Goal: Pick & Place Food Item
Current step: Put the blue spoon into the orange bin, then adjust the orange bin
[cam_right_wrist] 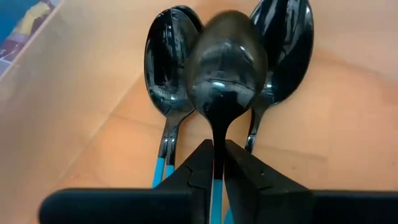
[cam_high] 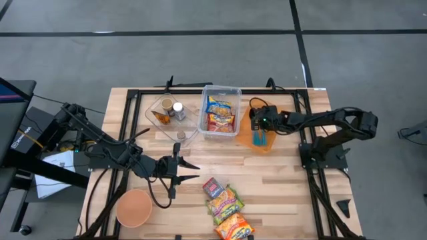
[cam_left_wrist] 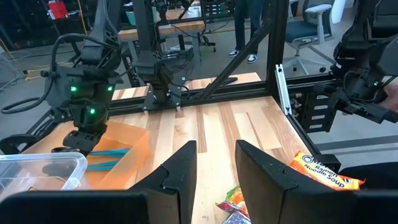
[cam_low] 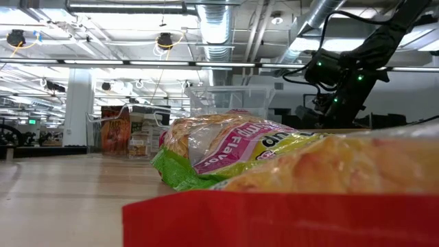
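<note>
1. My right tool (cam_high: 261, 122) hangs over the orange tray (cam_high: 270, 145) at the counter's (cam_high: 287, 193) right side, just beside the clear bin (cam_high: 237, 100). Its two fingers (cam_right_wrist: 200, 168) pinch the thin handle of a black spoon (cam_right_wrist: 227, 65).
2. The pinched spoon lies above three more black spoons (cam_right_wrist: 165, 62), all with blue handles, which rest in the orange tray.
3. My left tool (cam_high: 189, 168) hovers over the middle of the counter, pointing toward the right side. Its fingers (cam_left_wrist: 180, 171) stand a little apart and hold nothing.
4. The clear bin, at the counter's far middle, holds two food packets (cam_high: 220, 113).
5. A cluster of noodle packets (cam_high: 227, 210) lies on the counter's near edge, well apart from both tools. A yellow Ramen Noodle Soup packet (cam_left_wrist: 323, 171) shows in the left wrist view.
6. A clear container (cam_high: 167, 110) to the left of the bin holds small jars and an orange item.
7. An orange bowl (cam_high: 134, 207) sits at the counter's near left corner.
8. In the low view, a green-edged packet (cam_low: 226, 147) and a red one (cam_low: 281, 219) fill the foreground.
</note>
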